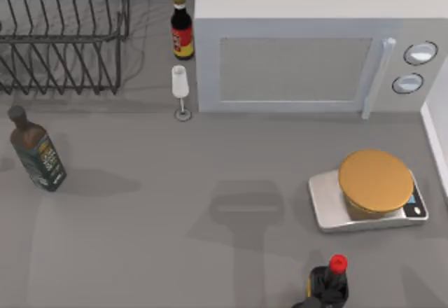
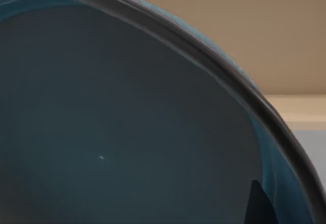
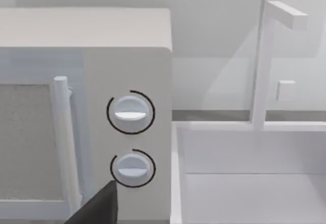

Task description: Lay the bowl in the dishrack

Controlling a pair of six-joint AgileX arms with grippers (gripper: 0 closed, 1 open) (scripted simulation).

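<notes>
Close up, the bowl (image 2: 127, 132) lies right against our left wrist camera: a dark blue-grey inside, a lighter blue wall and a thin dark rim curving across the view, with a beige wall beyond it. From that we judge that our left arm has the bowl in hand and carries it high, but whether the left claw is clamped on the rim or merely near it we cannot tell. The step in hand, as we read it, is the carry toward the dishrack (image 1: 63, 38), which stands at the far left corner of the table, its slanted tines rising from a rectangular frame. To do it well we should bring the bowl over the rack, tilt it so its rim slides between two rows of tines, and lower it until the wires bear it before letting go. A dark green bottle (image 1: 38, 155) stands near the rack's front, and a small white glass (image 1: 180, 84) and a sauce bottle (image 1: 182, 31) just to its right; we should pass above them. Our right arm is parked facing the microwave (image 3: 102, 107) dials; a dark tip of its gripper shows, its opening untellable.
</notes>
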